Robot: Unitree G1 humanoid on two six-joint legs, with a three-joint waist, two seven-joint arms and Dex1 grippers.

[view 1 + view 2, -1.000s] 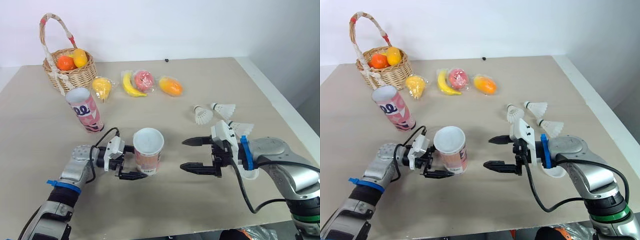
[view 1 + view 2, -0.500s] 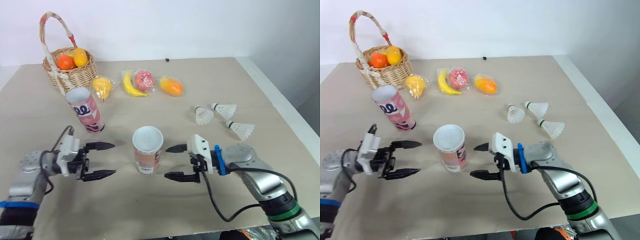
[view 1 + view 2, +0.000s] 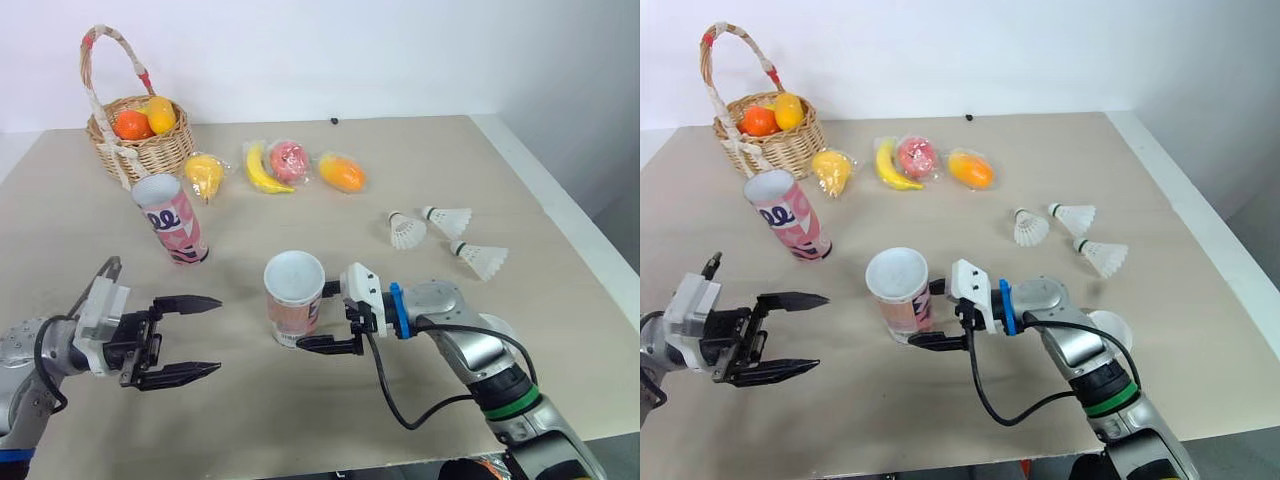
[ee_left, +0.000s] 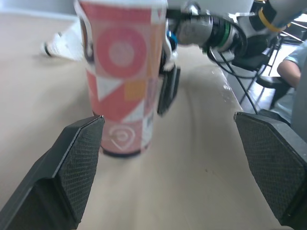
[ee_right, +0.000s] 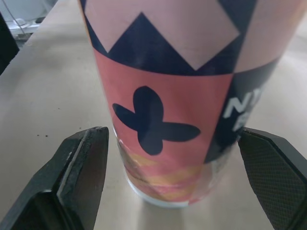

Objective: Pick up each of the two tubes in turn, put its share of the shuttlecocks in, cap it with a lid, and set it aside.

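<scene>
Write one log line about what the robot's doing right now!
step: near tube not yet grasped | right gripper: open, fingers either side of near tube | left gripper: open, holding nothing | shuttlecocks: three on table

A broad beige table (image 3: 420,160) with a white right edge stands against a plain white wall (image 3: 350,50), grey floor (image 3: 622,215) showing far right.

The right gripper (image 3: 924,314) straddles the upright tube (image 3: 896,300) (fingers spread); left gripper (image 3: 819,332) gapes nearby.
</scene>
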